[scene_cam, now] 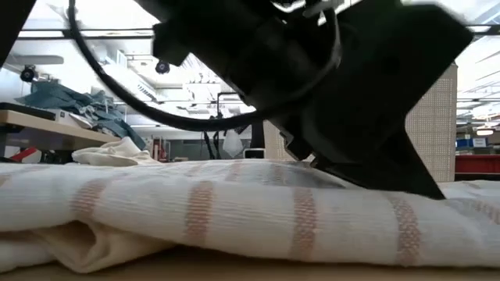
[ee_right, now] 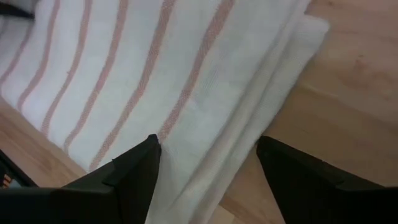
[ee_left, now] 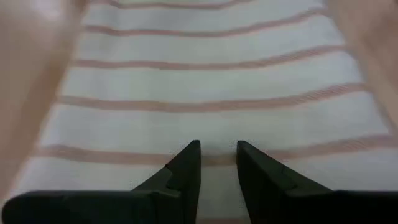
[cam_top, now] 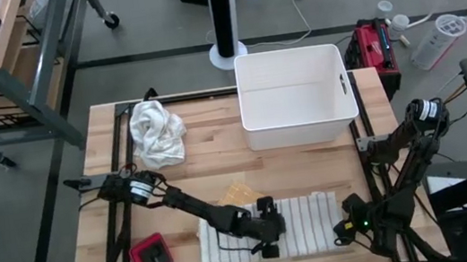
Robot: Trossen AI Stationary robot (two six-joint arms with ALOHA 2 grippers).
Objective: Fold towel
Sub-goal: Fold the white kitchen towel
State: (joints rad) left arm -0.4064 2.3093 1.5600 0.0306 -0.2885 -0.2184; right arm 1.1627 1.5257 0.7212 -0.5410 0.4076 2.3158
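Your white bin (cam_top: 297,95) stands at the worktop's (cam_top: 210,157) far edge, nothing visible inside. The striped towel (cam_top: 305,226) lies folded along the near edge. Your left hand (cam_top: 268,238) rests on its middle, fingers slightly apart; your right hand (ee_right: 208,163) spreads wide over its end. A crumpled cloth (cam_top: 157,132) sits far-left.

The left arm (scene_cam: 328,86) is blocking part of the low view and hiding the far side of the towel (scene_cam: 234,207), whose ends are running off both picture edges, while the crumpled cloth (scene_cam: 117,152) behind it is showing only partly.
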